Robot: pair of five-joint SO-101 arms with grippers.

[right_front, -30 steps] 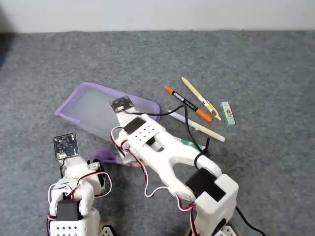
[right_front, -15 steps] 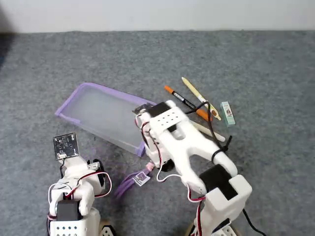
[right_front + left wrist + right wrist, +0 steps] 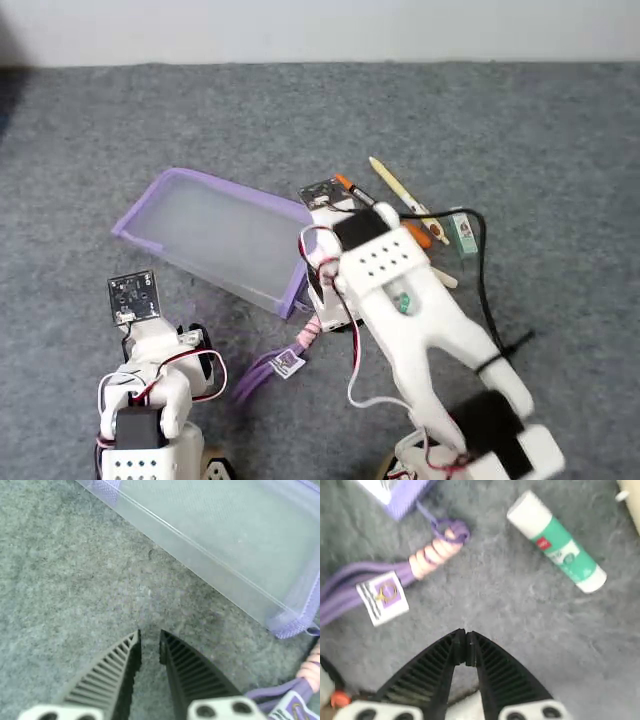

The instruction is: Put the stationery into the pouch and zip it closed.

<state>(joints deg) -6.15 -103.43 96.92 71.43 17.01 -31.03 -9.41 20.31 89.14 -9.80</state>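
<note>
Ahead of the closed, empty right hand (image 3: pixel 466 634), the green glue stick (image 3: pixel 556 542), untouched on grey carpet (image 3: pixel 520 605).

The bench (image 3: pixel 520 110) is looked down on from a fixed high cam. Wrist cams are aimed down from close up, past the left end effector (image 3: pixel 150 647) and right end effector (image 3: pixel 466 645). The strap (image 3: pixel 255 380) is caught in all three.
</note>
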